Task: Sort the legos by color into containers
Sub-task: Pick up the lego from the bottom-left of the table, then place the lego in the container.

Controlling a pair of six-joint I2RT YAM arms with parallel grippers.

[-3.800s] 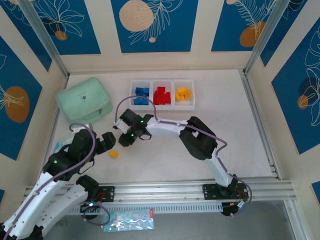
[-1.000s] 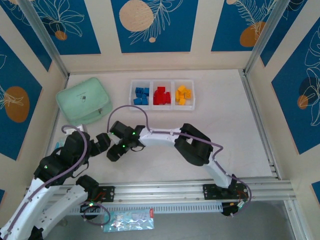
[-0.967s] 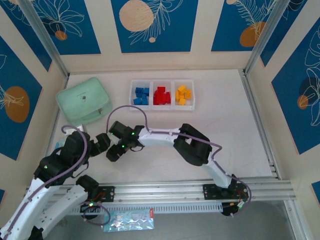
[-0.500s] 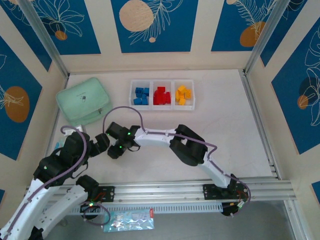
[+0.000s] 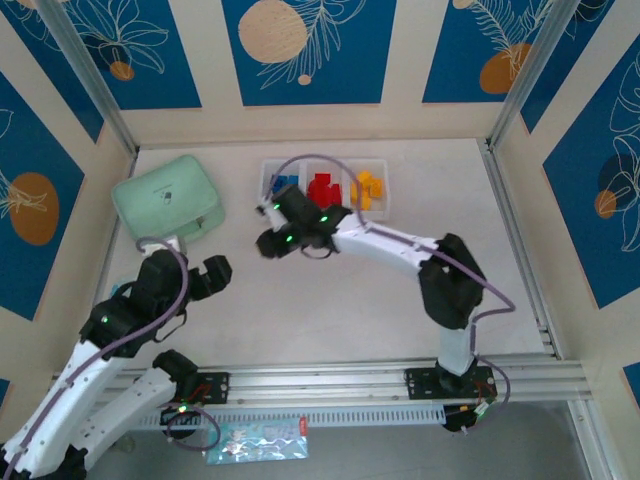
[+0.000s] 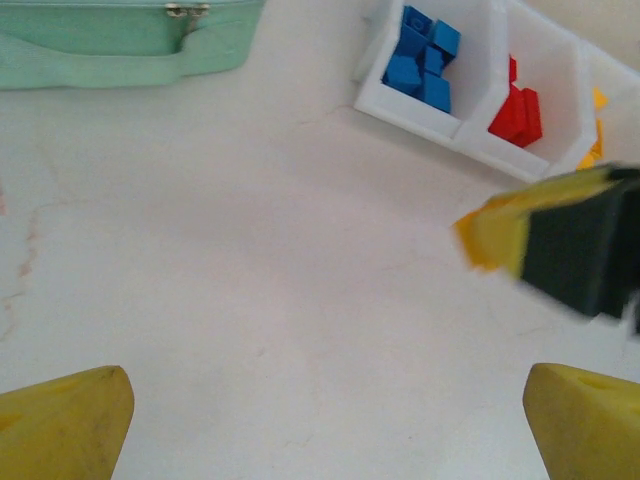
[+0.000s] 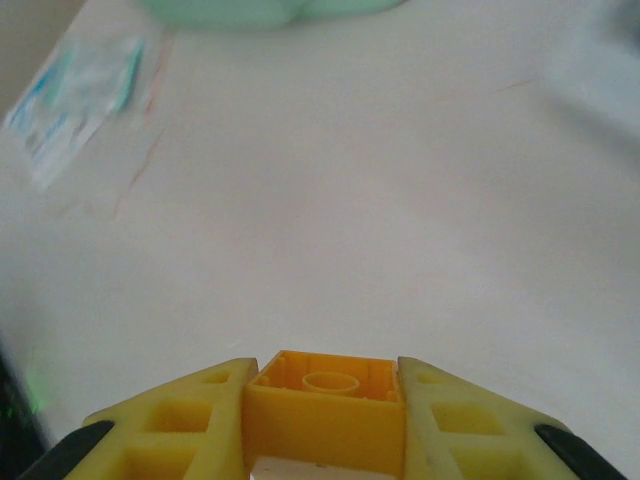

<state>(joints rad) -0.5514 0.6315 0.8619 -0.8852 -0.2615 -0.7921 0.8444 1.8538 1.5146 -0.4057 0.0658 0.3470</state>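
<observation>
Since a second ago, your right arm (image 5: 395,245) is reaching farther up the desk (image 5: 430,290). Its hand is now sitting just in front of the tray instead of beside the left hand.

- Desk: pale top, carrying everything below.
- Mint-green box (image 5: 168,210): lying zipped shut at the far left, apart from the tray.
- Tray (image 6: 405,112): three joined white compartments, lying at the far middle.
- Left hand (image 6: 320,430): you are holding it wide and empty over bare desk, near the box.
- Right hand (image 5: 268,243): you are holding it narrow, its fingers (image 7: 180,420) pinching one piece by two opposite sides.
- Blue legos (image 6: 420,60): sitting in the left compartment.
- Red legos (image 6: 515,110): sitting in the middle compartment.
- Yellow legos (image 5: 368,187): sitting in the right compartment.
- Yellow lego (image 7: 325,410): riding in the right hand above the desk, hollow side facing the wrist camera.
</observation>
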